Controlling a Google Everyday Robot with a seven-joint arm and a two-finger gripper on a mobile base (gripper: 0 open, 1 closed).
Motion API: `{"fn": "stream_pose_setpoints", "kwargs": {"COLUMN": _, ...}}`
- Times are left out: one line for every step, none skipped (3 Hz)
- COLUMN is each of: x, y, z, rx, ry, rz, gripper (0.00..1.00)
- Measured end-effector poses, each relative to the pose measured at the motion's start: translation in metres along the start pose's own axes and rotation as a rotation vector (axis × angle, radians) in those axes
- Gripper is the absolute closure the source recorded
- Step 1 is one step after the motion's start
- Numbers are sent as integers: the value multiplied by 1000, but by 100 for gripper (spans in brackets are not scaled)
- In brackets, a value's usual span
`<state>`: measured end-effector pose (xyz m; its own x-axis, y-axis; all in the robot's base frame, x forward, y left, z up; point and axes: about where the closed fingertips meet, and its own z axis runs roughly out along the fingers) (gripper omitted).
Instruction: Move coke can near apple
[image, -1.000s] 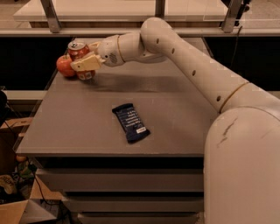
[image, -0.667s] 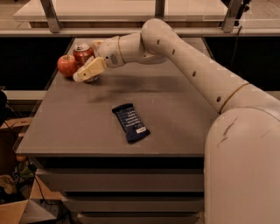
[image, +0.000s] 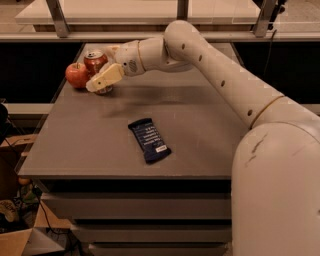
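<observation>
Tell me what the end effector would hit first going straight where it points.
Likely the apple: the end effector, at the can, points left toward it. Depth is unclear, so it might slide past in front.

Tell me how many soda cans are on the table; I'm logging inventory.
1. The coke can stands at the far-left corner of the table, beside the apple, with the pincer just in front of it. No others show.

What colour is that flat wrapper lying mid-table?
The wrapper is dark blue, camera view; gripper at the coke can.
</observation>
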<state>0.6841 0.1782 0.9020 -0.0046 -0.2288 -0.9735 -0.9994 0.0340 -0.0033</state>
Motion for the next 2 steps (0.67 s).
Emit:
{"fn": "stream_pose_setpoints", "kwargs": {"x": -5, "y": -1, "z": -8, "rx": -15, "ry": 1, "rz": 17, "gripper": 0}}
{"fn": "stream_pose_setpoints", "kwargs": {"x": -10, "y": 0, "z": -16, "rx": -20, "ry": -2, "rz": 31, "gripper": 0}}
